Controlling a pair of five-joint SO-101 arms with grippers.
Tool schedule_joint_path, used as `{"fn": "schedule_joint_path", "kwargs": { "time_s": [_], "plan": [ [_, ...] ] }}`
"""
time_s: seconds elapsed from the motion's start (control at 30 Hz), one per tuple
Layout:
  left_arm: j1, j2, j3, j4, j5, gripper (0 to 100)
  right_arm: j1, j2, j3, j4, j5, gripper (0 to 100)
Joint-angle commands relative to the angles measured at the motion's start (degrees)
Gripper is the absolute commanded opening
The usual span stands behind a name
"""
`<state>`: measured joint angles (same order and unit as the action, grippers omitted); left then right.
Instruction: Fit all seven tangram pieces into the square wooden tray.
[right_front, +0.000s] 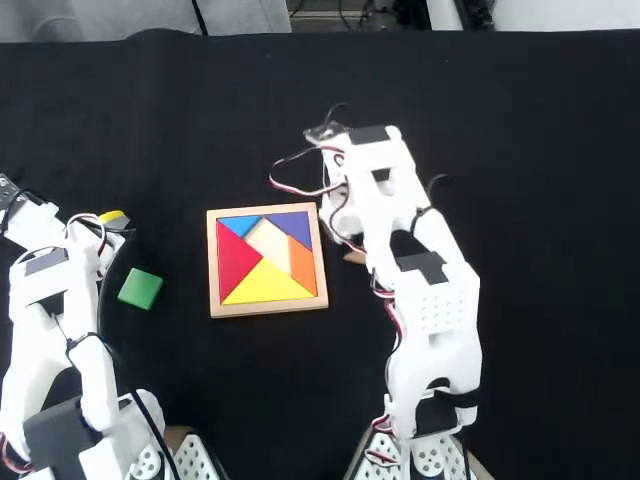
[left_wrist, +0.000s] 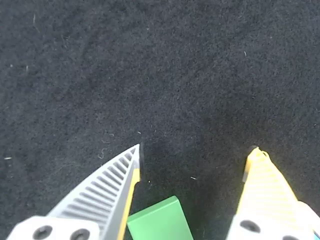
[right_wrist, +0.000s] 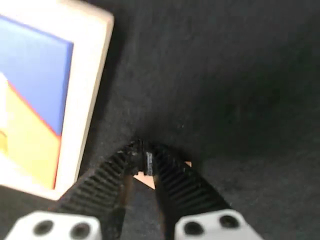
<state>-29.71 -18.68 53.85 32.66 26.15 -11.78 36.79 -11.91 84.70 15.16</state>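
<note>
The square wooden tray (right_front: 214, 300) lies mid-table holding blue, red, yellow and orange pieces around a pale wood-coloured patch (right_front: 268, 240). A green square piece (right_front: 140, 288) lies on the cloth to its left. In the left wrist view the green piece (left_wrist: 160, 220) sits between my open left gripper's (left_wrist: 196, 149) fingers, near their base. My right gripper (right_wrist: 145, 149) is shut just beside the tray's (right_wrist: 87, 90) right edge. A small pale orange piece (right_wrist: 144, 179) shows under its fingers, as a pale sliver (right_front: 355, 257) from above. I cannot tell if it is pinched.
Black cloth covers the table. The left arm (right_front: 55, 330) stands at the left edge, the right arm (right_front: 420, 290) right of the tray. Open cloth stretches behind the tray and to the far right.
</note>
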Motion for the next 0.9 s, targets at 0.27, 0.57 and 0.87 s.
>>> {"fn": "schedule_joint_path", "kwargs": {
  "time_s": [0.27, 0.57, 0.87],
  "plan": [
    [0.0, -1.5, -0.7, -1.1, 0.2, 33, -1.8, -28.0, 27.8, -6.7, 4.2, 1.1],
    [0.0, -1.5, -0.5, -1.1, 0.2, 33, -1.2, -54.2, 49.5, -9.5, 6.9, 1.1],
    [0.0, -1.5, -0.4, -1.1, 0.2, 33, 8.1, -42.3, 47.3, -14.9, 9.7, 1.1]
  ]
}}
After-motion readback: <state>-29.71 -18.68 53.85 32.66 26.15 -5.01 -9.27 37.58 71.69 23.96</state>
